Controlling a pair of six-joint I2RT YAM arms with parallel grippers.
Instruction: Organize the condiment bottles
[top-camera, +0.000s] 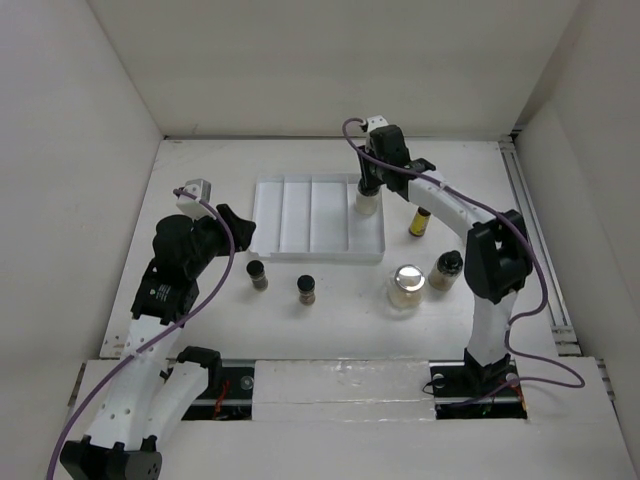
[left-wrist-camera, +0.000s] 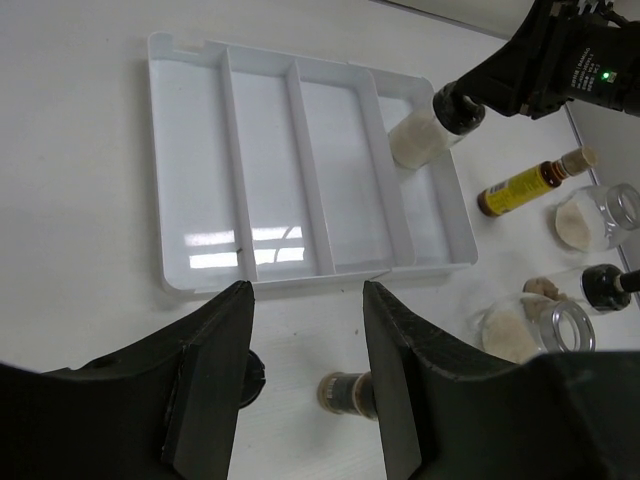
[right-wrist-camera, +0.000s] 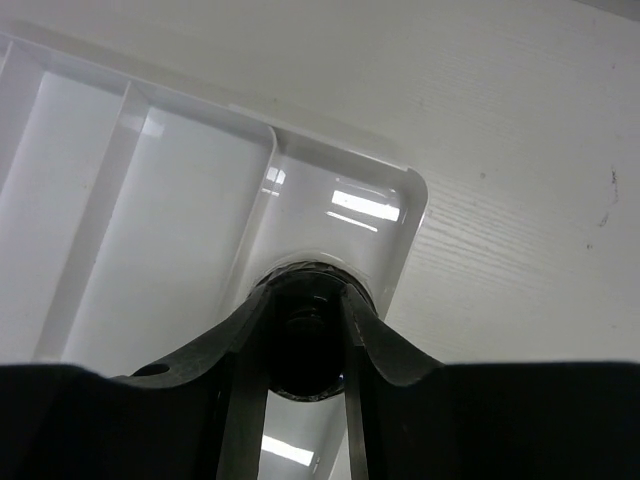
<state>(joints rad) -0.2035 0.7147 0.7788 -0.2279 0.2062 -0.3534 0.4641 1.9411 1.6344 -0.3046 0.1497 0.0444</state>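
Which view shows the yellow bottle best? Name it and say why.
Left wrist: the yellow bottle shows whole, with label and pale cap clear. Top external shows it small, from above. Right wrist does not show it.

White ridged tray (top-camera: 300, 215) with four long compartments, white table (top-camera: 335, 322), plain white surrounding walls (top-camera: 300, 60)

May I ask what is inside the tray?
One pale bottle in the rightmost compartment, held by the right gripper; other compartments bare. The floor under it is hidden.

overhead, two close wrist views, shared tray (top-camera: 300, 215)
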